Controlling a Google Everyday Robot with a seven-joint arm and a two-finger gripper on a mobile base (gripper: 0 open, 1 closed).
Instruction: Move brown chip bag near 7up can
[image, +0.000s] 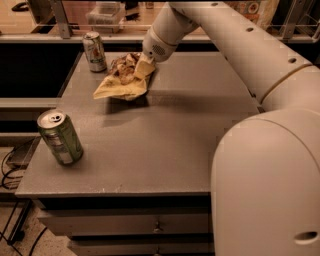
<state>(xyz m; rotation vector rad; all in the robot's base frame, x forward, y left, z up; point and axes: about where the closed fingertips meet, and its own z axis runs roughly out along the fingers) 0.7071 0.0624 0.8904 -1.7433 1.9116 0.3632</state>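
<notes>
Brown chip bag (124, 80) hangs just above the far part of the table (165, 145), shadow under it, crumpled, pale yellow edge drooping toward the near-left. Gripper (144, 66) sits at the bag's far-right end, opening to let it go. Bag's long axis runs from the gripper down toward the near-left. 7up can (94, 51) stands upright at the far-left corner, close to the bag's dark end but apart from it, so the remaining shift is likely short and leftward. Darker green can (60, 137) stands well apart at the near-left edge.

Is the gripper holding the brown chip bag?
No, the gripper, at the back of the table beside the 7up can, is letting go of the brown chip bag.
</notes>
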